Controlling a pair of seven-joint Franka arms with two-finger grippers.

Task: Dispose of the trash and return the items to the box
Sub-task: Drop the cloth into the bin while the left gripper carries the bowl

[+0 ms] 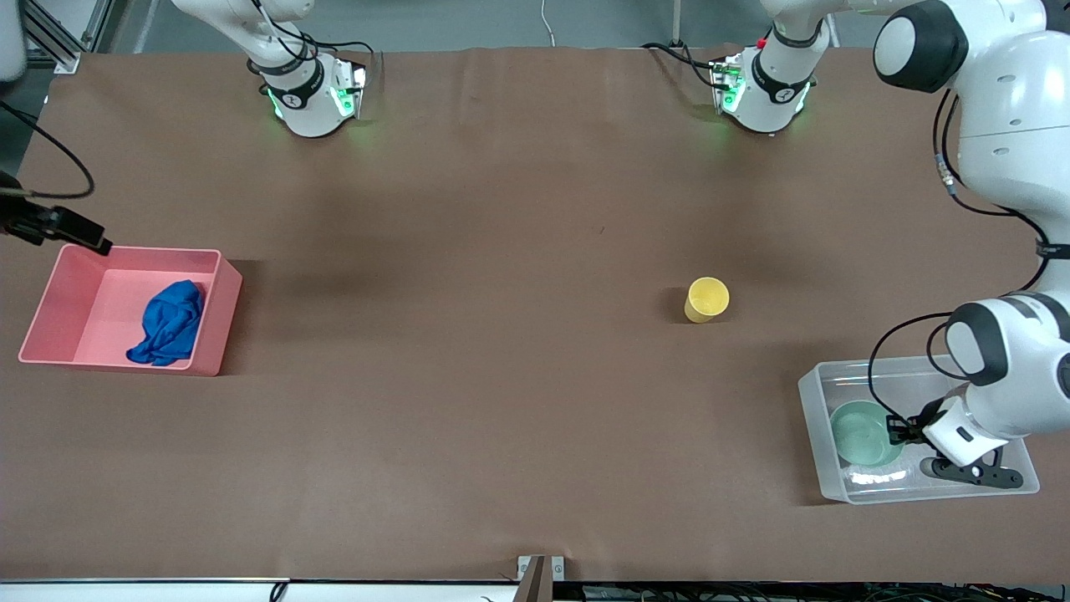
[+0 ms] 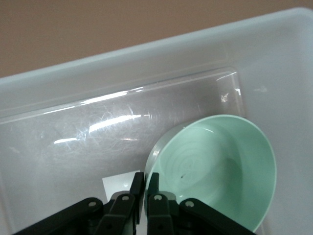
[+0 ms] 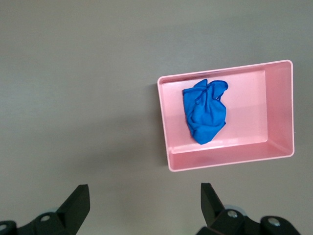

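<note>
The royal-blue rag [image 1: 170, 323] lies crumpled in the pink bin [image 1: 58, 280]; it also shows in the right wrist view [image 3: 205, 110]. The yellow cup [image 1: 707, 299] stands upright on the table. The mint-green bowl [image 1: 861, 431] sits in the clear tub [image 1: 815, 397]. My left gripper [image 1: 896, 431] is down in the tub, shut on the bowl's rim [image 2: 151, 166], one finger inside the bowl and one outside. My right gripper [image 3: 145, 196] is open and empty, high above the table beside the pink bin [image 3: 279, 112].
The tub's white sticker [image 2: 117, 183] shows under my left gripper [image 2: 145, 178]. The tub stands at the left arm's end of the table, the pink bin at the right arm's end. Brown table lies between them.
</note>
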